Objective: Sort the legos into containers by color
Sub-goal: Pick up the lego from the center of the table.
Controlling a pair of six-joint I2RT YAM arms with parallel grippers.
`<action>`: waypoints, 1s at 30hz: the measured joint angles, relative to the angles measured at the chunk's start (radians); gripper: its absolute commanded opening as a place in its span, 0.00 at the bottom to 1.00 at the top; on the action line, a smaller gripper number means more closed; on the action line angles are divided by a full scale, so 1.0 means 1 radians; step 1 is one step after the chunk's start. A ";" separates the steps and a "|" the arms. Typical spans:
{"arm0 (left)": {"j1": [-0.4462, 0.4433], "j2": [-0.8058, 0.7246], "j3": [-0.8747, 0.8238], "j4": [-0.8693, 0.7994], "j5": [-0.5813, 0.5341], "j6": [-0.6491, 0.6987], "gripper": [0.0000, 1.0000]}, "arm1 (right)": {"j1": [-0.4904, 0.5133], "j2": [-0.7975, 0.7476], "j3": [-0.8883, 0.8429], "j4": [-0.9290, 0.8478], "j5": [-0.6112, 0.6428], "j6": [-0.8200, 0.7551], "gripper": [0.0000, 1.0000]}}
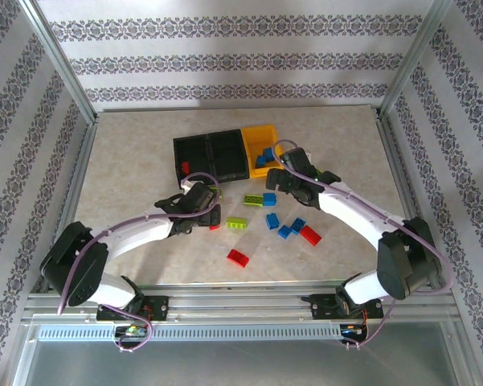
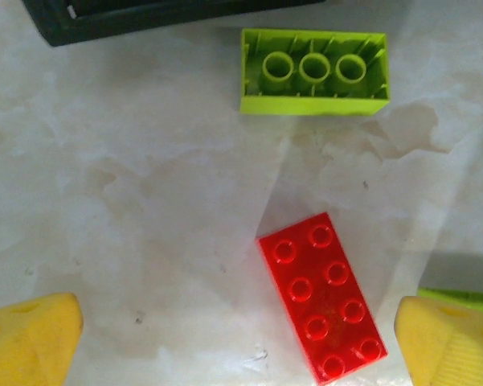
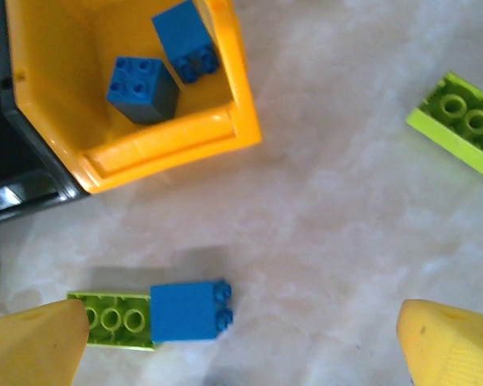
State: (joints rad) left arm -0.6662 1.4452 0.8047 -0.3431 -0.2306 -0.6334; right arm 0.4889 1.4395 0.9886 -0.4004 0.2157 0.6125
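Both sets of jaws were spread wide, holding nothing. The red brick (image 2: 321,299) sat lower right on the worktop (image 2: 145,201), between the left jaws. It looked light, hard, kinda slick, so I'd pinch its long flat sides. Two blue bricks (image 3: 142,90) lay in the yellow bin (image 3: 177,141).

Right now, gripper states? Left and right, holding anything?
Left gripper: open, holding nothing, over a loose red brick.
Right gripper: open, holding nothing.
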 measured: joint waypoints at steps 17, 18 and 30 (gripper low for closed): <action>-0.002 0.203 0.114 -0.013 0.001 0.019 0.89 | -0.001 -0.197 -0.091 -0.101 0.035 0.078 0.98; -0.002 0.210 0.117 -0.013 0.001 0.023 0.88 | -0.001 -0.197 -0.092 -0.105 0.035 0.080 0.98; -0.002 0.262 0.122 -0.031 0.021 0.028 0.71 | -0.002 -0.197 -0.095 -0.126 0.035 0.097 0.98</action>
State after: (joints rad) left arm -0.6685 1.7073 0.9272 -0.3737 -0.2100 -0.6056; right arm 0.4873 1.2423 0.8940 -0.5262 0.2504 0.7090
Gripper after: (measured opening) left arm 0.738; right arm 0.984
